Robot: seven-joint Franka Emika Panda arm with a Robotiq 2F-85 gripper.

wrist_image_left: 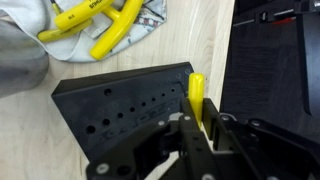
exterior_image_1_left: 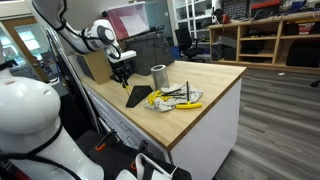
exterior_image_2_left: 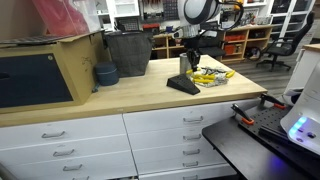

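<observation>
Pincer [wrist_image_left: 197, 128] seemingly grips one yellow tool [wrist_image_left: 197, 90] over one block [wrist_image_left: 110, 100].

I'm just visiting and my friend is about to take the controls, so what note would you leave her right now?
Hand: shut on a yellow-handled tool, upright at one end of the black holder block.
Whether its tip sits in a hole cannot be told.
Other yellow tools lie on the cloth beside the block.
Left, probably: seat this one, then fetch those.
</observation>
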